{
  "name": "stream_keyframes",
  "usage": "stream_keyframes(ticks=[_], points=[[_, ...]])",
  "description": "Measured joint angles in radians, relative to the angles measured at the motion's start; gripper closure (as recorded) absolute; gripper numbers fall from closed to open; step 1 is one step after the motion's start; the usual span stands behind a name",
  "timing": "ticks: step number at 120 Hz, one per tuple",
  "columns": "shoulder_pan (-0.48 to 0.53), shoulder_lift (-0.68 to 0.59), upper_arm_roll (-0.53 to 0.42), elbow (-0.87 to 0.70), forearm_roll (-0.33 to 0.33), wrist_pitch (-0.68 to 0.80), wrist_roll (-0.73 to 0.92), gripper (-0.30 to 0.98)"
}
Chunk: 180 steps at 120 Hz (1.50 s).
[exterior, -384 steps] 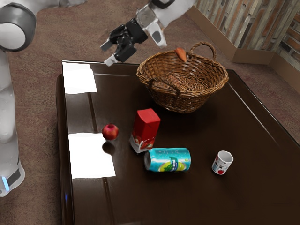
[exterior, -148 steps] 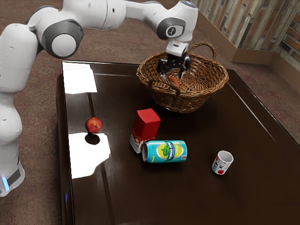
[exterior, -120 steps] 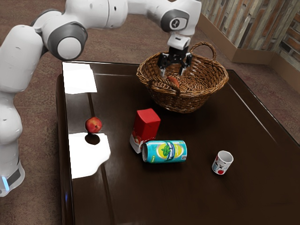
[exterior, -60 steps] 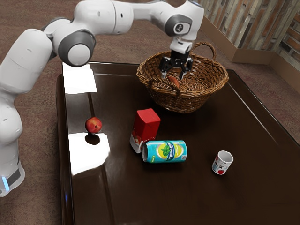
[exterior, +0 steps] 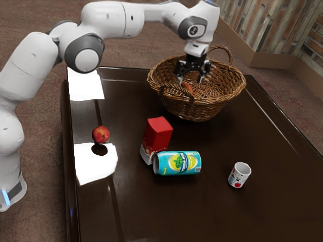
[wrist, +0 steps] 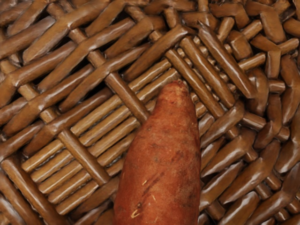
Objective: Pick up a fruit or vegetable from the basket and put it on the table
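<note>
Wicker basket (exterior: pixel 203 110): inside, rust-brown sweet potato (wrist: pixel 160 168), ungripped. Near it, within basket mouth, parted fingers (exterior: pixel 180 78), just shifted slightly toward basket's middle. No grasp yet; already roughly centred for closing.

Basket (exterior: pixel 204 109) in both: wide, close

Arm (exterior: pixel 113 19) outstretched; fingers (exterior: pixel 179 78) apart, downward
</note>
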Motion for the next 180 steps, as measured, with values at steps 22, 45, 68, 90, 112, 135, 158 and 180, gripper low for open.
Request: stream_keyframes(ticks=[22, 45, 68, 90, 112, 135, 158, 180], points=[[-0.005, 0.007, -0.001, -0.017, -0.003, 0.016, 0.004, 0.00], [-0.006, 0.026, -0.001, -0.022, -0.005, 0.023, 0.007, 0.00], [-0.008, 0.039, -0.001, -0.023, -0.005, 0.030, 0.009, 0.00], [-0.009, 0.044, 0.000, -0.016, -0.022, 0.050, 0.002, 0.19], [-0.011, 0.044, -0.001, -0.009, -0.033, 0.063, -0.005, 0.49], [-0.049, -0.015, -0.004, 0.034, -0.035, 0.070, -0.010, 0.55], [-0.196, -0.164, -0.006, 0.096, 0.000, 0.069, -0.020, 0.56], [-0.033, -0.140, -0.004, 0.280, 0.114, 0.112, -0.008, 0.56]])
